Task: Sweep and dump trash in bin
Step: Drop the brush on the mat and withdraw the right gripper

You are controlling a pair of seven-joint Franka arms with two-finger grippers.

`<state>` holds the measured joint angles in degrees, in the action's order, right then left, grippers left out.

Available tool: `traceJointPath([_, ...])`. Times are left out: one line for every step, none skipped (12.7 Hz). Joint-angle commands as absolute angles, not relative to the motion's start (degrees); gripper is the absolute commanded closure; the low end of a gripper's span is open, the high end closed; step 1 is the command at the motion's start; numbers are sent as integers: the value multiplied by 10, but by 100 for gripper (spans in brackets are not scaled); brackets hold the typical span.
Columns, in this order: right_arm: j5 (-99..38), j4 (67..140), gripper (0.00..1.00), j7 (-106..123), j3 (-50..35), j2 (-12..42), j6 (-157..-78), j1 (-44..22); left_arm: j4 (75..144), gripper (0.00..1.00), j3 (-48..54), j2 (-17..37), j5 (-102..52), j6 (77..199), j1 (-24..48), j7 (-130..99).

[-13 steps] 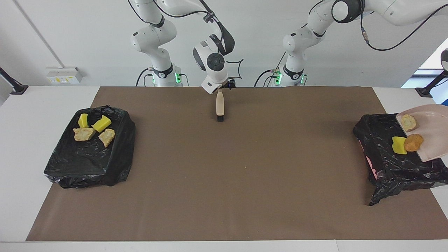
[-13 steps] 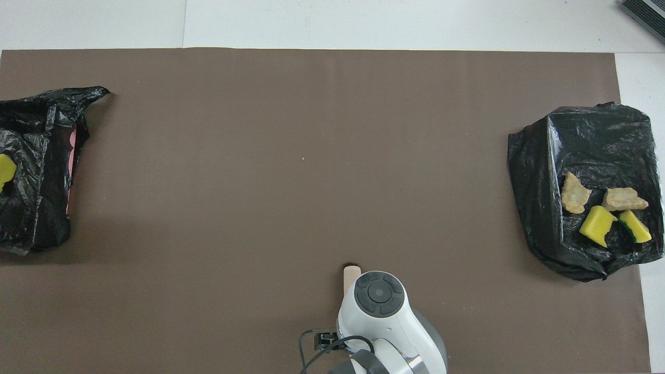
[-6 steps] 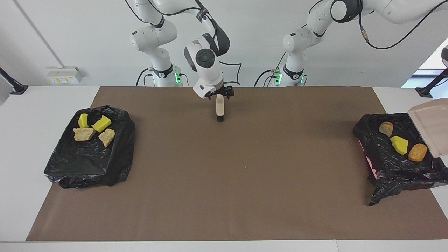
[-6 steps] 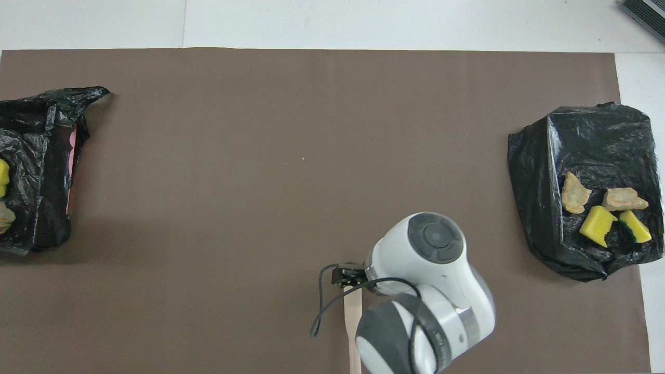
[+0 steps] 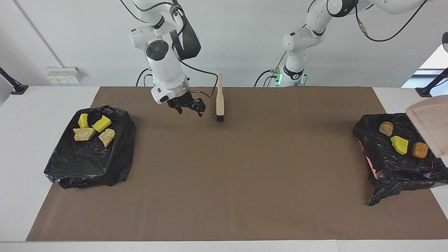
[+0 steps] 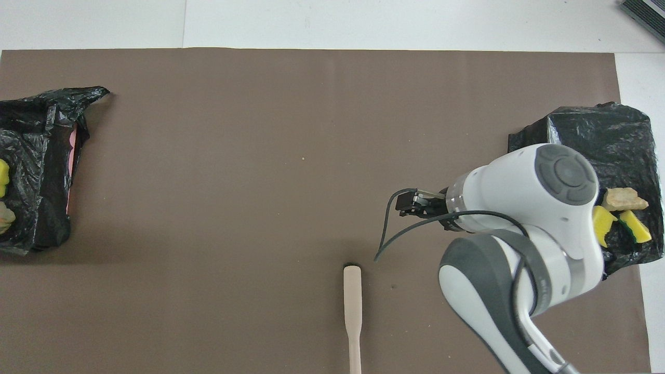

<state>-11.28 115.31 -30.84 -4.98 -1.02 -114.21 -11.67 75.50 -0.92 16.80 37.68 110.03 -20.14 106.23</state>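
Fingers (image 5: pixel 201 110) of the right gripper (image 5: pixel 191 111) stand apart and hold nothing. A second ago they were already open by the brush (image 5: pixel 219 99). Now, in the facing view, that brush rests bristles-down on the mat (image 5: pixel 245 196) at the gripper's 3 o'clock, let go. The dustpan (image 5: pixel 429 122), then still shedding trash (image 5: pixel 399 144), hangs bare over the bin (image 5: pixel 392 164) at the mat's 3 o'clock. The left gripper is out of view. I judge the dump done and the sweeping over. Count: one brush, one dustpan, two bins. This bin has three pieces, one yellow and two brown. The second bin (image 5: pixel 87 164), at 9 o'clock, has four, two yellow and two brown.
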Motion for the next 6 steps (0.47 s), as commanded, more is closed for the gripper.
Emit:
traceJointPath([-82,1101,0,-285,-59,-10,-1100,-53,787,100,-14,146,314,1065,-168,1044])
traceJointPath([-65,1090,0,-266,-58,-10,-1094,-44,799,100,-14,138,289,1043,-150,1018])
traceJointPath([-42,1081,0,-258,-57,-10,-1093,-40,816,100,-14,129,269,1026,-130,972])
traceJointPath([-15,1075,0,-257,-57,-11,-1092,-37,834,100,-14,121,249,1013,-107,929])
traceJointPath([2,1064,0,-256,-57,-14,-1091,-36,857,100,-14,113,225,1003,-87,885])
traceJointPath([6,1044,0,-256,-57,-15,-1077,-37,882,100,-14,101,199,1000,-69,847])
